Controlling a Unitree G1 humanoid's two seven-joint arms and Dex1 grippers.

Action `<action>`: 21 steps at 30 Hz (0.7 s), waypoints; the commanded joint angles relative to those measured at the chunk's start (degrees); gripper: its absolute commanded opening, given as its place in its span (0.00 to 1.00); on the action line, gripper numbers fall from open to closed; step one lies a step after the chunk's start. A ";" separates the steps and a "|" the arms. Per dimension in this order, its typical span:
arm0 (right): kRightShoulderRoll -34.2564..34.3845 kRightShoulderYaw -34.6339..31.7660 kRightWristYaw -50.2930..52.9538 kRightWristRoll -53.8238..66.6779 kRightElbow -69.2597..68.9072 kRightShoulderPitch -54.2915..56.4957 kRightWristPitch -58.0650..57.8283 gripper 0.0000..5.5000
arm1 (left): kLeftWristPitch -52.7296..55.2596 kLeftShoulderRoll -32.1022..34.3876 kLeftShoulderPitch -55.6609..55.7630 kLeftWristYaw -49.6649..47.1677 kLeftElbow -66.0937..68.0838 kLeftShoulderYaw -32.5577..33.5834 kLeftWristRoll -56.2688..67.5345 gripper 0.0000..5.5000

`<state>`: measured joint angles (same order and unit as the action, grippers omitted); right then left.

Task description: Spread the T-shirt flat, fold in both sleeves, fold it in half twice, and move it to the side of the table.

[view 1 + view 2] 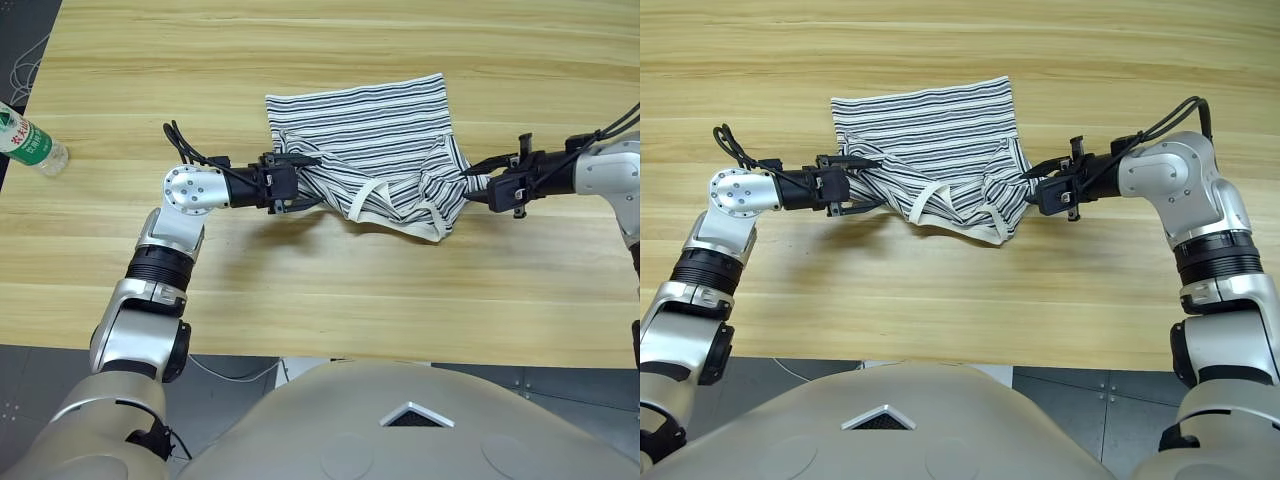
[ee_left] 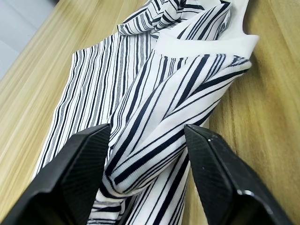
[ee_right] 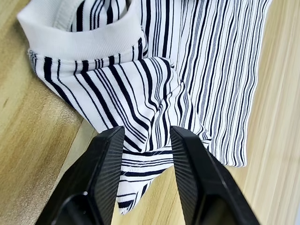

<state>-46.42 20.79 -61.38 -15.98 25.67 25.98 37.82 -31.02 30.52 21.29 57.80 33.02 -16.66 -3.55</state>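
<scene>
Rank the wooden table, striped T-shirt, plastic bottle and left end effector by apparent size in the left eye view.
1. wooden table
2. striped T-shirt
3. plastic bottle and left end effector: about alike, and the view's edge cuts the bottle, so no ranking between them.

Seemingly a robot lab: wood-grain table (image 1: 300, 300), dark grey floor (image 1: 14, 20) with loose cables (image 1: 24, 62) far left, a plastic bottle (image 1: 30, 140) at the table's left edge.

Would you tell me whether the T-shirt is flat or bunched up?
Partly bunched: the T-shirt lies flat at the far end, but its near half is crumpled, pinched by the left gripper and right gripper.
</scene>
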 commanded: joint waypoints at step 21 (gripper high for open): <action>0.21 2.46 -15.89 8.17 -1.28 10.81 -10.02 0.55 | 2.50 5.20 3.80 2.69 -3.18 -0.16 -2.50 0.53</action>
<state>-45.55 23.85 -74.32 -9.16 24.10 34.16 31.19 -28.43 35.83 24.25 60.51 29.21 -16.31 -5.33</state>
